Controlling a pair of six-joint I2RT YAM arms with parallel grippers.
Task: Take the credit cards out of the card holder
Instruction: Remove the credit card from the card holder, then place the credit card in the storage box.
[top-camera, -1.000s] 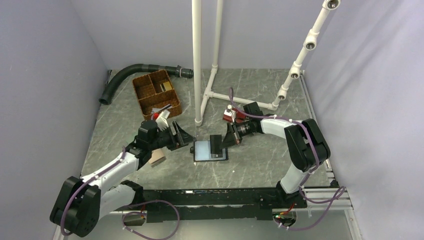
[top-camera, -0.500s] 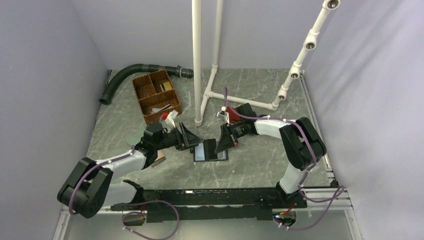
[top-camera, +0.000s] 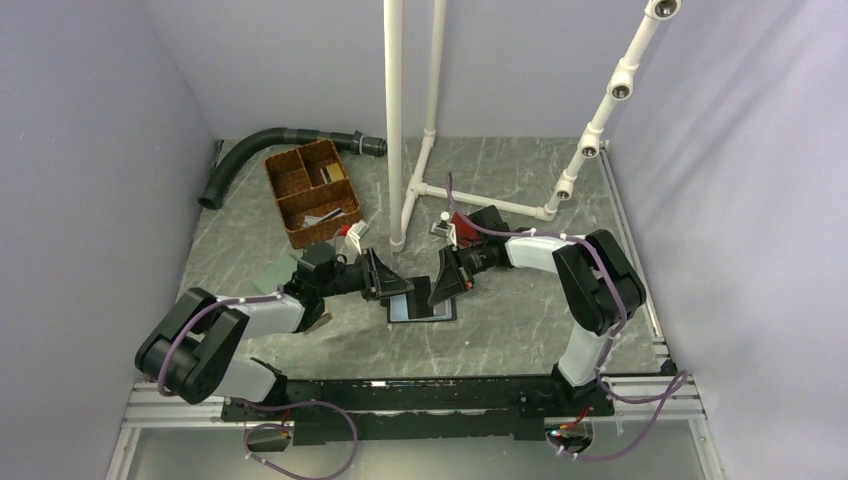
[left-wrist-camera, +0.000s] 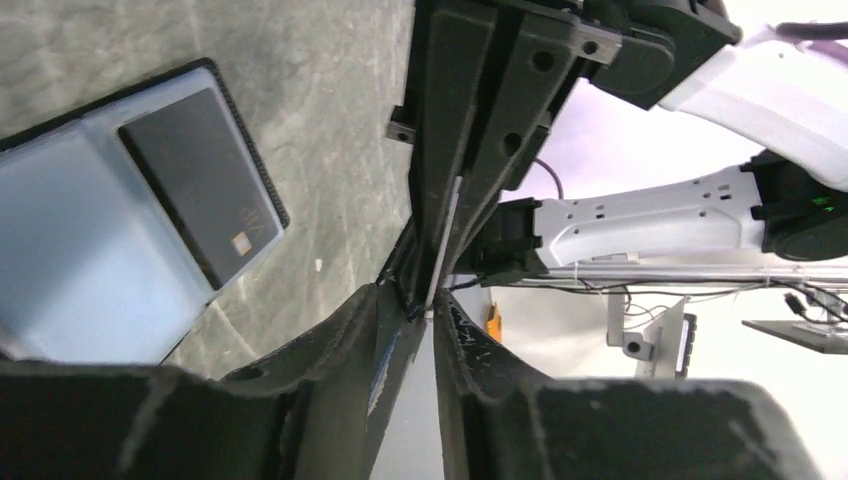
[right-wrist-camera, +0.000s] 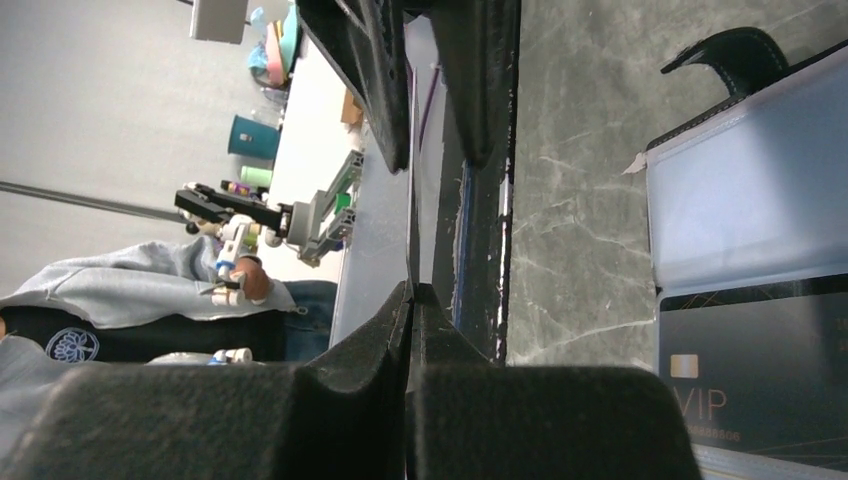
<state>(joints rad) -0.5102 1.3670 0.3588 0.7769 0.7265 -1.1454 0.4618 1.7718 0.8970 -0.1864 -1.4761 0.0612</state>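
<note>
On card, right gripper (right-wrist-camera: 412, 288) closed.

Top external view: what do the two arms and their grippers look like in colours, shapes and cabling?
They match. The left arm and right arm have glossy black joint housings joined by white shells, with purple cables looping loosely outside them. The left gripper and right gripper have matte black, wedge-shaped fingers.

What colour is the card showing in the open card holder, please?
Dark card with a gold chip; clearest in the right wrist view.
</note>
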